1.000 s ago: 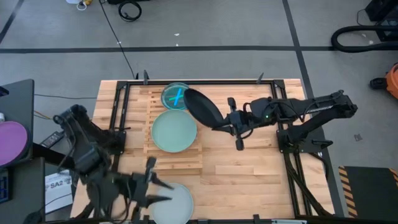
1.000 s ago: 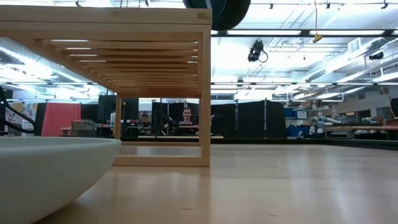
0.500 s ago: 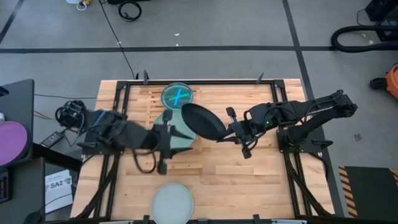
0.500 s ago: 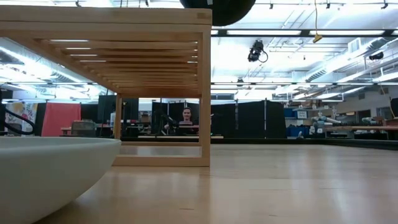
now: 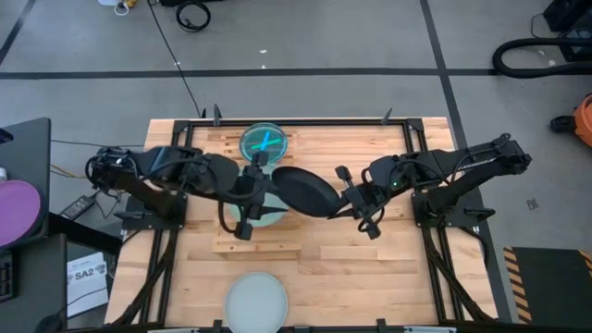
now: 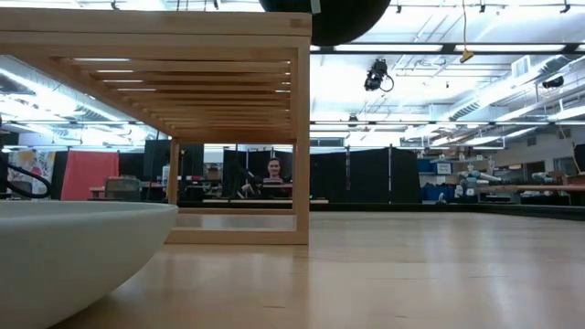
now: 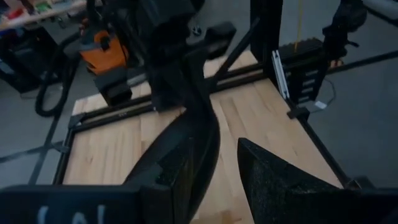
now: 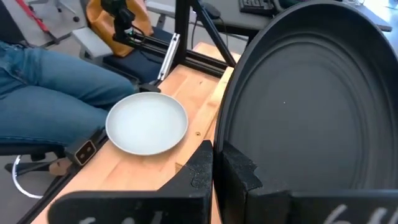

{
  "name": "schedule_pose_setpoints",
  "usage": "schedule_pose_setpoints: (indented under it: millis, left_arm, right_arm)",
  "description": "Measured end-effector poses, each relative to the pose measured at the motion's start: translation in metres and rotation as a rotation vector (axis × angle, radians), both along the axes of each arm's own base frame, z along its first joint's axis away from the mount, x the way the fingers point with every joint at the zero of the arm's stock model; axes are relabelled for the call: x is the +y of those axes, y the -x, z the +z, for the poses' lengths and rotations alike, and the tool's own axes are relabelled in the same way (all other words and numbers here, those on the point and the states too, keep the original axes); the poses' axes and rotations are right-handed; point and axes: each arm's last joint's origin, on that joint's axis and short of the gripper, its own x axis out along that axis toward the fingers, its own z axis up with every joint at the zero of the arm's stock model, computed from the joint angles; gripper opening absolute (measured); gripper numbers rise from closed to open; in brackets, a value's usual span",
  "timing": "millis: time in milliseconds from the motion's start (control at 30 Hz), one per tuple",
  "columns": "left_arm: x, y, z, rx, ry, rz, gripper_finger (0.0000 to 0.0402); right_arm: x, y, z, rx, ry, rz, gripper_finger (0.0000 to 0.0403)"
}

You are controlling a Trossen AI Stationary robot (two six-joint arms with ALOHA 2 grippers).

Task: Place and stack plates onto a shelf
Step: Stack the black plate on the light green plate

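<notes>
A black plate [image 5: 305,190] hangs tilted above the right side of the shelf [image 5: 268,242], with my right gripper [image 5: 340,199] shut on it. The low view shows the plate's underside [image 6: 320,14] above the shelf top [image 6: 183,46]. My left gripper [image 5: 263,192] reaches over the shelf from the left. Its fingers stand open at the plate's left rim [image 7: 208,146]. A mint-green plate [image 5: 268,215] lies on the shelf, largely hidden under the left arm. A small blue plate [image 5: 264,143] lies at the shelf's far end. A whitish plate [image 5: 257,298] rests on the table by the near edge. My right gripper pinches the black plate's rim [image 8: 231,146] on its right side between its two fingers. The fingers come from the table's right, slanting down. The plate is lifted clear of the shelf and tilted. My left gripper: I cannot tell whether its fingers [image 7: 177,171] touch the plate's left rim.
Black frame rails [image 5: 185,129] run round the plank tabletop. A purple disc [image 5: 18,208] sits off the table at the left. In the right wrist view a person's legs [image 8: 50,87] show beyond the table edge by the whitish plate [image 8: 147,122].
My left gripper has swung from the whitish plate at the near edge toward the far edge and right, over the shelf, to the black plate's left rim. My right gripper has tipped, and the black plate has turned flatter and shifted slightly toward the near edge.
</notes>
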Motion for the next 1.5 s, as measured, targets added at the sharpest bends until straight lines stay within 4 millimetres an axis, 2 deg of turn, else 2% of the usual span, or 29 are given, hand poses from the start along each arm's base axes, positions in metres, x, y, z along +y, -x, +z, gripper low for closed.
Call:
schedule_pose_setpoints:
  millis: [333, 1067, 1300, 1500]
  left_arm:
    - [0.012, 0.0, -0.006, 0.065, -0.002, 0.015, 0.0133]
    - [0.007, 0.003, -0.01, 0.14, 0.084, -0.156, 0.013]
    - [0.007, 0.003, -0.01, 0.142, 0.087, -0.173, 0.0088]
    - [0.007, 0.003, -0.011, 0.148, 0.092, -0.187, 0.0047]
  right_arm:
    - [0.001, -0.001, 0.002, -0.043, 0.035, 0.045, 0.002]
    - [0.004, -0.004, 0.012, -0.174, 0.039, 0.149, 0.002]
    - [0.004, -0.004, 0.013, -0.183, 0.04, 0.149, 0.0022]
    - [0.004, -0.004, 0.014, -0.199, 0.045, 0.139, 0.0039]
